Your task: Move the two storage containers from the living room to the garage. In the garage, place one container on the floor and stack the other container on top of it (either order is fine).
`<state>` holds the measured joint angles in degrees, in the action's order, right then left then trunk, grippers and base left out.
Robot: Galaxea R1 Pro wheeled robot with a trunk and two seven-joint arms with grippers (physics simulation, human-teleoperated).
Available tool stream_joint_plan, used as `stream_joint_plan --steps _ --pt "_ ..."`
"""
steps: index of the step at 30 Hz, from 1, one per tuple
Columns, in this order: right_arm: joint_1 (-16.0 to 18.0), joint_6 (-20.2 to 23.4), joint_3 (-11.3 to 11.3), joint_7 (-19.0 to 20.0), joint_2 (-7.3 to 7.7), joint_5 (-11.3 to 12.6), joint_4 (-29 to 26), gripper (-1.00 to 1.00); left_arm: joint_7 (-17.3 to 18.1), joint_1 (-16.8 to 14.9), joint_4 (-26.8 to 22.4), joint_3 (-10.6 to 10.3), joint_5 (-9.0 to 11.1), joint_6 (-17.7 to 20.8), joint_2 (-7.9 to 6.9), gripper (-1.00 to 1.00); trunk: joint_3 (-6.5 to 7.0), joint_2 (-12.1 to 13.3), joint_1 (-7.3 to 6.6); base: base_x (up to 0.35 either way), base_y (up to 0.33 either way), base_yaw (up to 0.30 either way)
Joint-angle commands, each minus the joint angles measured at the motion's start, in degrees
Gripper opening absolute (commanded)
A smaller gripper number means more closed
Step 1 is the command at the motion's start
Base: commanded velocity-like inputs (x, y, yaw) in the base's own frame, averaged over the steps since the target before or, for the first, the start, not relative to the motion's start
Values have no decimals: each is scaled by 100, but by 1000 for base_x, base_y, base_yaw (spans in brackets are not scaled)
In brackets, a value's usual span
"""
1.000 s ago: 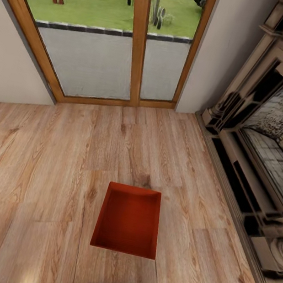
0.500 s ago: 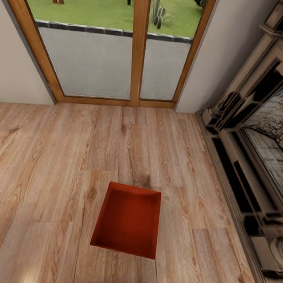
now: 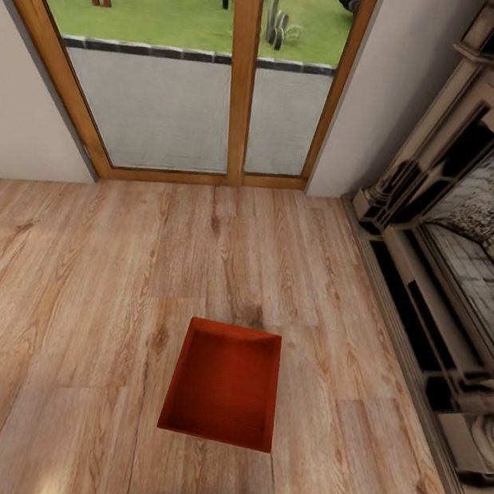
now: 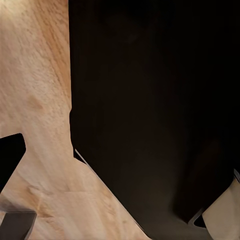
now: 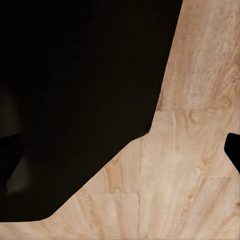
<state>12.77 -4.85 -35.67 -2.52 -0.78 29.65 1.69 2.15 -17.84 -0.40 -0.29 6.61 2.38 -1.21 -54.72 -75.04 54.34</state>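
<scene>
From the head view I saw one red bin [image 3: 224,385] on wood floor [image 3: 65,312], well apart from the fireplace [image 3: 455,259] and glass doors [image 3: 189,67]. Both wrist views gave dark robot bodywork [image 4: 150,100] over planks. I could not tell either gripper's state.

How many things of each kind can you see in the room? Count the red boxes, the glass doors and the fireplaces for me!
Red box: 1
Glass doors, one beside the other: 2
Fireplace: 1
Total: 4
</scene>
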Motion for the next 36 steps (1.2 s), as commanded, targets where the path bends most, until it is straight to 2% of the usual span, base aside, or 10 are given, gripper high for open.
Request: stream_joint_plan --steps 1,8,12,16,21,26,27,28,31,36 --pt "5 -33 -50 -11 -7 48 17 100 22 -1 -4 -6 60 25 -2 100 -3 -2 0 0 0 0" --pt "7 -13 -97 -72 1 48 -58 100 29 -1 -44 14 68 18 34 100 -3 -2 0 0 0 0" --pt "7 -14 -94 -71 95 49 -289 100 26 -1 -140 18 86 21 8 100 -3 -2 0 0 0 0" --pt "-12 61 -85 -65 372 49 -839 100 57 -1 -1027 34 98 79 -72 100 -3 -2 0 0 0 0" --pt "37 691 -56 -82 783 56 -1610 100 52 -3 -2217 45 64 402 -84 100 -3 -2 0 0 0 0" --pt "358 976 -31 -244 1265 58 -2569 100 29 -8 -3833 38 44 1141 -66 100 -3 -2 0 0 0 0" --pt "513 1011 -29 -329 1311 56 -2689 100 22 -15 -4271 38 43 1320 -63 100 -3 -2 0 0 0 0" --pt "878 1203 -28 -497 1322 58 -2785 100 4 -47 -4898 38 42 1755 -32 100 -3 -2 0 0 0 0" --pt "1314 1344 -27 -597 1306 62 -2823 100 -103 -97 -5107 38 47 2235 -13 100 -3 -2 0 0 0 0" --pt "1760 1384 -27 -742 1265 67 -2830 100 -134 -355 -5143 15 40 2413 156 100 -3 -2 0 0 0 0"
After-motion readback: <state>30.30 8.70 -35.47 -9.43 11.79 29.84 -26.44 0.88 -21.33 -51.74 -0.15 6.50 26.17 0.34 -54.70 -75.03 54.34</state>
